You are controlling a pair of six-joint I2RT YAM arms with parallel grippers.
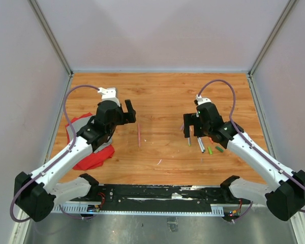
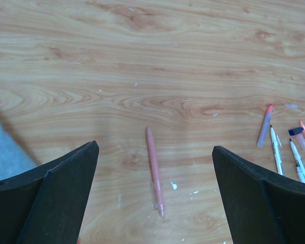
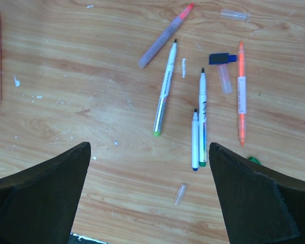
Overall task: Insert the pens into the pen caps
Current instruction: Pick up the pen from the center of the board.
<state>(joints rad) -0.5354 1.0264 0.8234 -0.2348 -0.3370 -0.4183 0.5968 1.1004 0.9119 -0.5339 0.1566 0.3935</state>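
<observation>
A pink pen [image 2: 155, 170] lies alone on the wooden table, below and between the wide-open fingers of my left gripper [image 2: 155, 147]. My right gripper [image 3: 150, 146] is open above a cluster of pens: a grey one with a red tip [image 3: 165, 36], three white ones [image 3: 165, 89] [image 3: 202, 117] [image 3: 195, 140] and an orange one [image 3: 240, 94]. Among them lie a blue pen cap [image 3: 222, 59], clear caps [image 3: 180, 194] [image 3: 224, 79] and a green cap [image 3: 253, 160]. Neither gripper holds anything.
A red and grey cloth [image 1: 94, 157] lies under the left arm at the table's left side. Two green caps [image 1: 210, 150] [image 1: 219, 149] sit just right of the right gripper [image 1: 189, 126]. A black rail [image 1: 157, 195] runs along the near edge.
</observation>
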